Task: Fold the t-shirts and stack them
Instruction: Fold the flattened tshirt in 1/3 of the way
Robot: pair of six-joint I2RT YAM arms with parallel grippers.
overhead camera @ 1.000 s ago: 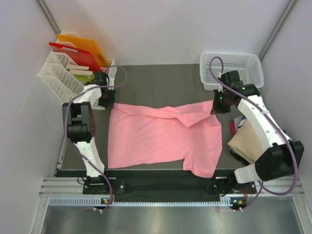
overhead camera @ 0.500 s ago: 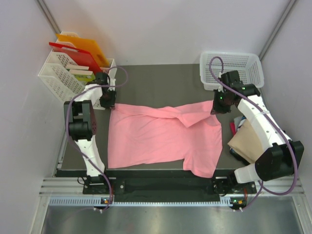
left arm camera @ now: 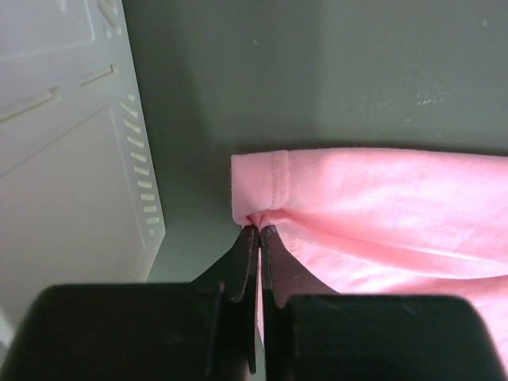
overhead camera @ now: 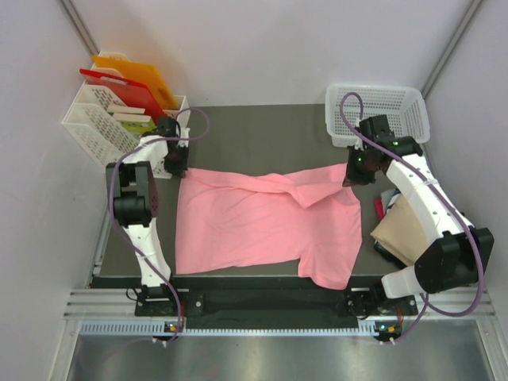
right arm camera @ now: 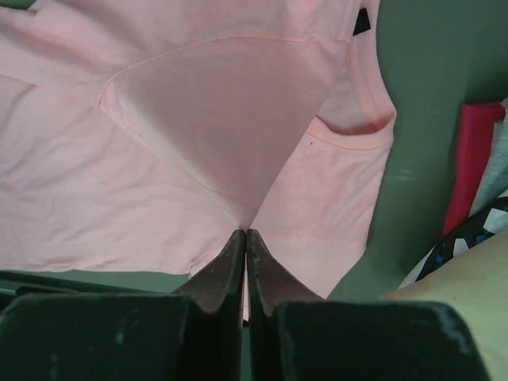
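Pink t-shirt; tan t-shirt; white basket; dark-grey table.

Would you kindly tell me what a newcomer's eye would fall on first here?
The pink shirt, spread across the middle of the table, strikes first; the left gripper and right gripper pinch its far edge at either end. Then the orange and red boards standing in the far-left basket.
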